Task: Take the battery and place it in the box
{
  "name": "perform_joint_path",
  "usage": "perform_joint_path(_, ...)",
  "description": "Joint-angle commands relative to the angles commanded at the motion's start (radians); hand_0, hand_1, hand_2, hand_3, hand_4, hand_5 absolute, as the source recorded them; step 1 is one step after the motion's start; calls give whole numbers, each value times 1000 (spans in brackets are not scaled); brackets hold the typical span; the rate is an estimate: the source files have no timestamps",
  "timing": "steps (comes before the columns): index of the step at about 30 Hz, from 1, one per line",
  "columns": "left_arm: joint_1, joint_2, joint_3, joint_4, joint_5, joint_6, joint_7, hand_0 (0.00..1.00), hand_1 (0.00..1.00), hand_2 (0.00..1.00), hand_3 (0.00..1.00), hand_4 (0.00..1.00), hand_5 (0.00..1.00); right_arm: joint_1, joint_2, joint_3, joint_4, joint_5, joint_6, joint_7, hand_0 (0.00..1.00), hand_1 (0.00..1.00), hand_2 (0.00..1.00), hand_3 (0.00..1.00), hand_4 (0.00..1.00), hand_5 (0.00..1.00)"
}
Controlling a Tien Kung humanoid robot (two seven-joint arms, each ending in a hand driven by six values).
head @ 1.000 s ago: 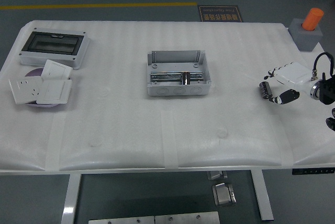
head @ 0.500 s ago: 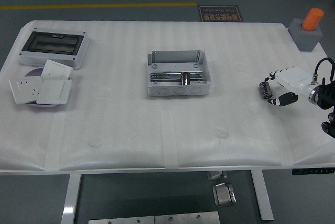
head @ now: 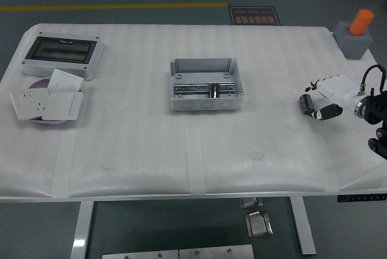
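The battery (head: 306, 103), a small dark cylinder, is at the table's right side, about level with the box. My right hand (head: 319, 98) comes in from the right edge, its white back toward me. Its black fingers (head: 314, 83) and thumb are open at the battery, which is not yet held. The battery still touches the table. The open grey box (head: 204, 67) stands at the table's middle, well left of the hand, with a metal rail and a small brown part inside. My left arm is out of view.
A grey enclosure with a dark window (head: 60, 53) sits at the far left. In front of it, white wall sockets (head: 45, 101) lie on a purple plate. An orange cylinder on a grey block (head: 357, 32) stands at the far right corner.
My right hand has turned and moved slightly at the battery, and the wrist has shifted slightly. The battery has barely moved. Nothing else changed.
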Motion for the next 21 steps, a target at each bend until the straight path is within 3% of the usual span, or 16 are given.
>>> perform_joint_path(21,-9,-3,-4,1,5,-4,-3,590,616,494,654,587,378,-12,13,0,-6,27,-3,-1,629,649,772,780,836,442)
